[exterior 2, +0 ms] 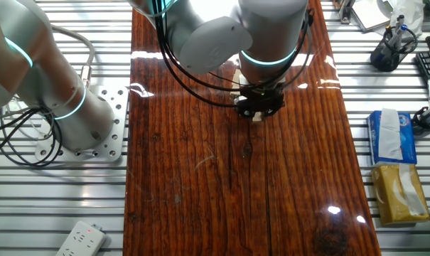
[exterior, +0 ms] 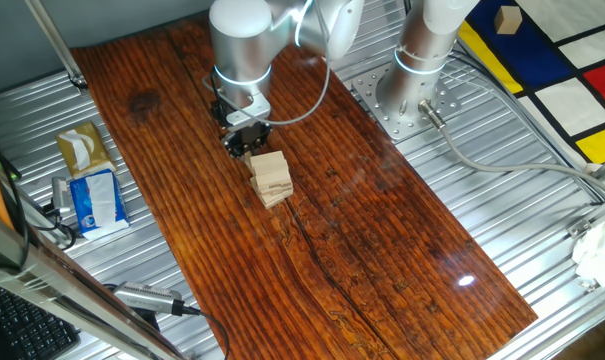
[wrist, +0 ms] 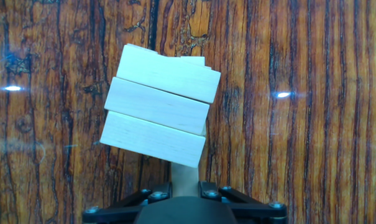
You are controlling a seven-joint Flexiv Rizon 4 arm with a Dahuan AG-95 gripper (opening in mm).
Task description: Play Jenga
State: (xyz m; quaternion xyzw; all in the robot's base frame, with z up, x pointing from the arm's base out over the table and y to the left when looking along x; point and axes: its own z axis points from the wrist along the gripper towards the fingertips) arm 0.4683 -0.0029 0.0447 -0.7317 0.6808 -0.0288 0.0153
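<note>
Small tower of pale tan wooden blocks [wrist: 158,115] on dark wood bench [exterior: 382,230]. Gripper [exterior: 246,139] low beside tower, likely lined up with one block [wrist: 186,180] jutting toward it; fingers' state cannot tell.

1. I'm seeing the Jenga tower [exterior: 271,178] standing directly in front of the gripper [exterior: 248,138], at 12 o'clock in the hand view, blocking any straight advance.
2. I'm reading bare wooden tabletop [wrist: 312,124] lying open at 3 o'clock and 9 o'clock of the tower in the hand view.
3. I'm noting the tissue packet [exterior: 93,200] and tan tissue box [exterior: 83,150] sitting side by side, off the board, at 9 o'clock in one fixed view.
4. The arm base [exterior: 414,85] is standing at 2 o'clock there.
</note>
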